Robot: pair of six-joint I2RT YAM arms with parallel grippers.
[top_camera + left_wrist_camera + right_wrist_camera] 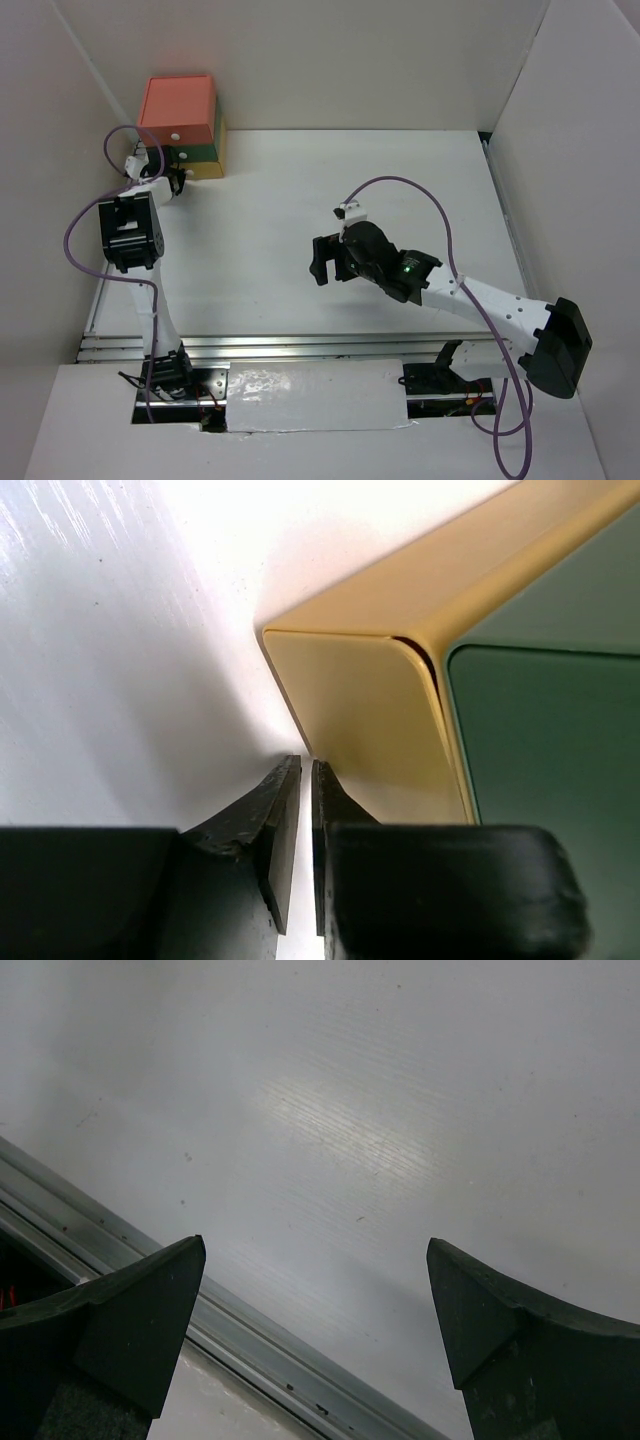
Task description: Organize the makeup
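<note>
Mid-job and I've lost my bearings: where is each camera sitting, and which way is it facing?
Top external: fixed above and behind the bases, looking down at the table; both arms show, left pincer at the drawer box, right pincer mid-table.
Left wrist: on the left arm, facing the box's yellow bottom corner; its fingers nearly together.
Right wrist: on the right arm, facing down at bare table and the metal rail; its fingers wide apart.
Shared: top and left wrist both show the drawer box.
</note>
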